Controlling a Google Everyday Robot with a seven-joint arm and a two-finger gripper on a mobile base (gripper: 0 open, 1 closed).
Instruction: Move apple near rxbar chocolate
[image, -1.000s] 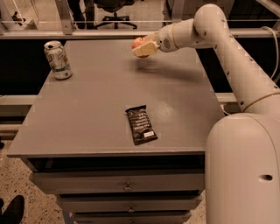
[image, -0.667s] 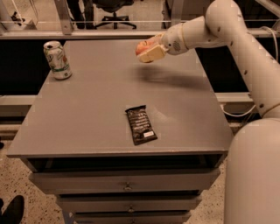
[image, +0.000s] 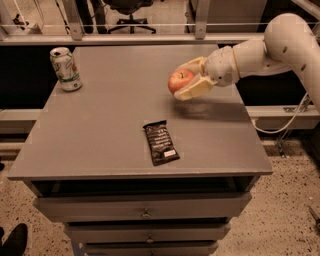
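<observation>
The red apple (image: 179, 80) is held between the cream fingers (image: 196, 89) of my gripper (image: 186, 80), which is shut on it and carries it above the grey table (image: 100, 130), right of centre. The white arm reaches in from the upper right. The rxbar chocolate (image: 160, 142), a black wrapper with a white label at its near end, lies flat on the table near the front edge, below and a little left of the apple.
A green-and-white soda can (image: 65, 69) stands upright at the table's far left corner. Drawers sit under the tabletop. A railing and an office chair stand behind the table. A cable hangs at the right.
The gripper has carried the apple from the table's far edge forward, toward the bar. The bar and can have not moved.
</observation>
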